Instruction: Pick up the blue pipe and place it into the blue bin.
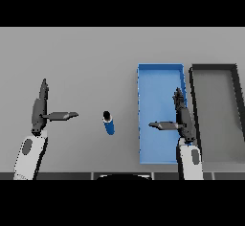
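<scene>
Hovering over the desk (72, 52), I hold both robot hands open, gripping nothing; pipe (109, 123) stands between left robot hand (40, 110) and bin (160, 76); right robot hand (182, 117) overhangs it, presumably for the reach.

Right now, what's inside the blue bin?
The blue bin shows only its bare blue floor. The open right hand hangs over its right side and covers that strip. The blue pipe stands outside on the table, left of the bin.
</scene>
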Robot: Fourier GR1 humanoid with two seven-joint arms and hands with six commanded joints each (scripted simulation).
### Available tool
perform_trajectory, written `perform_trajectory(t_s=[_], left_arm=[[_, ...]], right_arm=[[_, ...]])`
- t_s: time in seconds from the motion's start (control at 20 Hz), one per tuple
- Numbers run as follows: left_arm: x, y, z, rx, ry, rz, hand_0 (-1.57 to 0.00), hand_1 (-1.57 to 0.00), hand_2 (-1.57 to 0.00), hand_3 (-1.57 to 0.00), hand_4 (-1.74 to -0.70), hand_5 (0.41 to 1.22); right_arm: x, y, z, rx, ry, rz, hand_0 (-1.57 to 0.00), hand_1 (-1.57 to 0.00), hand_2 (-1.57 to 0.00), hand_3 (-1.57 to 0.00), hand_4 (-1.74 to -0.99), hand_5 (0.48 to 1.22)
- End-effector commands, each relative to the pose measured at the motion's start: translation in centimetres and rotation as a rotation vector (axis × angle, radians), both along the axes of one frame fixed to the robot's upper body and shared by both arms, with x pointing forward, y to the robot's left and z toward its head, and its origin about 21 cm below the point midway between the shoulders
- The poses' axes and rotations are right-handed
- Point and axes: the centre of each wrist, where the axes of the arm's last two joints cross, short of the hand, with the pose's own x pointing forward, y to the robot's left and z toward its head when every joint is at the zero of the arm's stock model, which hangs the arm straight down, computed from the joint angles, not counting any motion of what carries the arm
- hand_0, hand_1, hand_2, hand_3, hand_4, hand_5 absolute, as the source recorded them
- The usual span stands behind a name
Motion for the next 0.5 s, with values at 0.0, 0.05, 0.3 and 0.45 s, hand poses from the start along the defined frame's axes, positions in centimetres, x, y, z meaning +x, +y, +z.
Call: perform_trajectory(t_s=[0.0, 0.05, 0.3, 0.45], left_arm=[[0.0, -0.1, 0.0, 0.000, -0.005, -0.001, 0.00, 0.00, 0.00, 0.00, -0.97, 0.593], [0.0, -0.1, 0.0, 0.000, -0.008, -0.002, 0.00, 0.00, 0.00, 0.00, -0.97, 0.593], [-1.2, 1.0, -0.2, 0.071, -0.021, -0.126, 0.00, 0.00, 0.00, 0.00, -0.97, 0.593], [-1.9, 3.1, -0.3, 0.157, 0.002, -0.271, 0.00, 0.00, 0.00, 0.00, -0.96, 0.590]], right_arm=[[0.0, -0.1, 0.0, 0.000, 0.000, -0.001, 0.00, 0.00, 0.00, 0.00, -1.205, 0.629], [0.0, -0.2, 0.0, 0.000, 0.000, -0.002, 0.00, 0.00, 0.00, 0.00, -1.205, 0.629], [-1.0, -2.0, 0.4, -0.144, -0.086, 0.027, 0.00, 0.00, 0.00, 0.00, -1.205, 0.629], [-2.4, -2.8, 1.2, -0.297, -0.142, 0.093, 0.00, 0.00, 0.00, 0.00, -1.197, 0.626]])
